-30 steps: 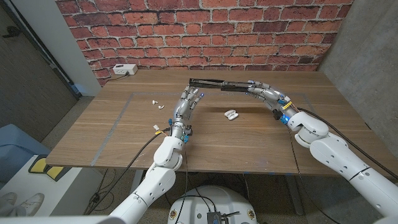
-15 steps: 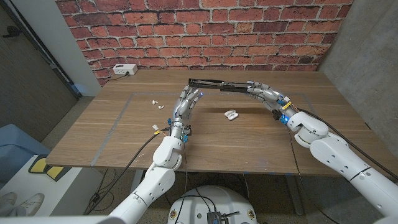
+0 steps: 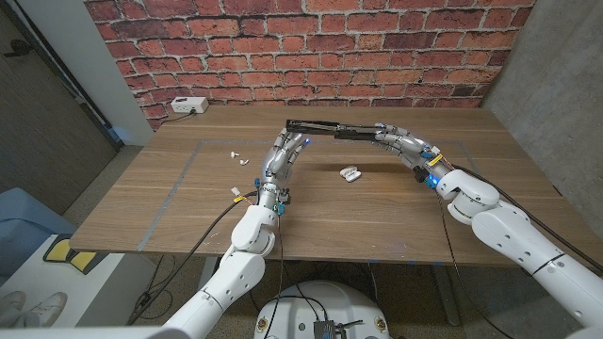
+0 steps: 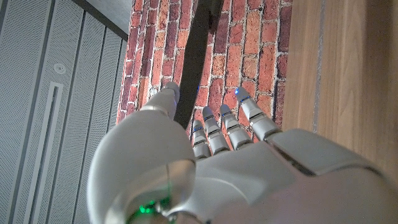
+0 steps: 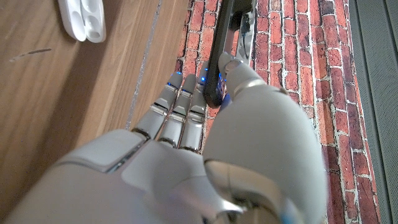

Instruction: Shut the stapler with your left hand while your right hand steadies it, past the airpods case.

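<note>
The black stapler (image 3: 330, 127) stretches long and thin above the far middle of the table. My right hand (image 3: 400, 143) grips its right end, thumb (image 5: 233, 71) pressed on the black bar (image 5: 224, 37). My left hand (image 3: 285, 151) reaches up to the stapler's left end with its fingers straight and apart. In the left wrist view the dark stapler (image 4: 196, 50) runs between the thumb and the other fingers (image 4: 227, 121), and I cannot tell whether they touch it. The white airpods case (image 3: 350, 173) lies open on the table between the two arms, nearer than the stapler, and also shows as a white case (image 5: 84, 18) beside my right hand.
Two small white earbuds (image 3: 236, 155) lie on the table left of my left hand. A white box (image 3: 189, 105) sits at the far left edge by the brick wall (image 3: 311, 47). Bare wooden table (image 3: 170, 207) spreads toward the front.
</note>
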Available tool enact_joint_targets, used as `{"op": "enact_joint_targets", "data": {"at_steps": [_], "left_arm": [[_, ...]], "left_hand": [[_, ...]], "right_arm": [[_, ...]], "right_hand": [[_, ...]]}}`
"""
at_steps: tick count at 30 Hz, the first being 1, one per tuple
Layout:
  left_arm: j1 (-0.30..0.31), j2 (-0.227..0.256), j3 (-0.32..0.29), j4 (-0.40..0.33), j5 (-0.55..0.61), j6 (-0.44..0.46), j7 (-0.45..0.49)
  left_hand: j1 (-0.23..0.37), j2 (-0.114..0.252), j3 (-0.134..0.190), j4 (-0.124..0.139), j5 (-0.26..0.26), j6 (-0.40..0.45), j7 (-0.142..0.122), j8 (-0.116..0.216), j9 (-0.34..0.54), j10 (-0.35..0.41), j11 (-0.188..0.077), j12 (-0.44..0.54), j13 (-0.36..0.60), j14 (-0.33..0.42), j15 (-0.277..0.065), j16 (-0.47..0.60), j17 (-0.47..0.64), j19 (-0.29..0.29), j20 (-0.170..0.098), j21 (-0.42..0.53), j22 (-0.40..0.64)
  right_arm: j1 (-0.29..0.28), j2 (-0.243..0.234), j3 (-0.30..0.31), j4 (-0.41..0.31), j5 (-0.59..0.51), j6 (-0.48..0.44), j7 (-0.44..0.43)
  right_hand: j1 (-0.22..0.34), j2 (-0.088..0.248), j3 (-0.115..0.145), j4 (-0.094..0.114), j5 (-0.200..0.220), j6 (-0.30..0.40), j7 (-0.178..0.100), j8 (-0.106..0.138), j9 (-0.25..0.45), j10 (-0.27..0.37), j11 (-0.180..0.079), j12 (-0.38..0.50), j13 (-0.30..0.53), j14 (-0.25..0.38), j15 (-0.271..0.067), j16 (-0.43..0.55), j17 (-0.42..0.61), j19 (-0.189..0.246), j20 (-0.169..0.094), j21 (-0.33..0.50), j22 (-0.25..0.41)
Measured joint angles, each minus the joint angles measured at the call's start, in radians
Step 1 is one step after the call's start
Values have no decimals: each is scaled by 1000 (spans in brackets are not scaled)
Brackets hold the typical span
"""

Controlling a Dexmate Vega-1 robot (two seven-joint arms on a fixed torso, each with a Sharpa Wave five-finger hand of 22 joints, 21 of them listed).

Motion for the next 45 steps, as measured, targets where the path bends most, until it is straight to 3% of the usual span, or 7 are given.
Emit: {"op": "enact_joint_targets", "data": {"at_steps": [4, 9, 16, 24, 33, 36, 45], "left_arm": [[-2, 0, 0, 1, -1, -4, -5], [-4, -4, 0, 7, -4, -11, -11], [-6, -7, 0, 14, -8, -22, -23], [-10, -5, 2, 21, -18, -27, -47], [-13, -4, 3, 27, -34, -27, -62], [-13, -8, 3, 28, -39, -27, -63], [-10, -18, 1, 31, -55, -24, -62]], "left_hand": [[-1, 1, -4, 4, 0, -10, -9, 0, 2, 0, 0, 0, 0, 0, 0, 0, 3, 0, 0, -7, 0], [-7, 12, -11, 6, -4, 17, -61, 11, 6, 9, -9, 7, 5, 4, 4, 4, 5, -4, 4, -7, 3], [-3, 45, -11, 6, -3, 51, -101, 19, 7, 21, -21, 15, 10, 11, 0, 8, 10, -8, 7, -12, 5], [5, 69, 18, 26, 1, 123, -100, 43, 7, 41, -30, 23, 17, 21, 0, 8, 14, -8, 7, -15, 5], [-27, 71, 55, 77, 4, 308, -92, 94, 13, 109, -54, 52, 30, 44, 0, 15, 23, -8, 7, -15, 5], [-35, 66, 67, 92, 5, 317, -84, 120, 25, 124, -56, 56, 33, 47, 0, 15, 23, -7, 3, -15, 5], [-58, 67, 82, 102, 5, 319, -83, 120, 47, 161, -64, 64, 40, 67, -1, 15, 20, -6, 2, -15, 10]], "right_arm": [[-2, -3, 1, -2, 3, -2, 1], [-3, -6, 1, -3, 10, -8, 7], [-3, -10, 2, -4, 14, -14, 12], [-1, -13, 1, -4, 18, -21, 17], [2, -15, -3, -4, 20, -28, 18], [2, -16, -3, -4, 20, -30, 18], [4, -18, -7, -3, 20, -38, 15]], "right_hand": [[0, 0, 0, 0, 7, 0, 0, 0, 0, 0, 0, 0, 0, 0, 0, -1, 0, 0, 0, 0, 0], [1, -1, 0, 0, 7, 0, 0, 0, 0, 0, 0, 0, 0, 0, 0, -1, 4, 0, 0, 0, 0], [1, -1, -1, 0, 10, 5, 5, -8, 0, 0, 0, 0, 0, 0, 0, -1, 9, 0, 0, 0, 0], [0, -1, -4, 2, 11, 5, 5, -8, 5, -6, -6, 0, 0, 0, 0, -1, 14, 0, 0, 0, 0], [-7, -5, -6, 1, 18, 5, 5, -12, 4, -6, -6, 0, 0, 0, 0, -7, 18, -5, 6, 0, 0], [-9, -7, -6, 1, 18, 5, 5, -15, 4, -6, -6, 21, 0, 0, 0, -7, 18, -5, 6, 0, 0], [-13, -11, -7, -1, 21, 5, 5, -16, 4, -6, -6, 41, 0, 0, 0, -7, 23, -5, 5, 0, 0]]}}
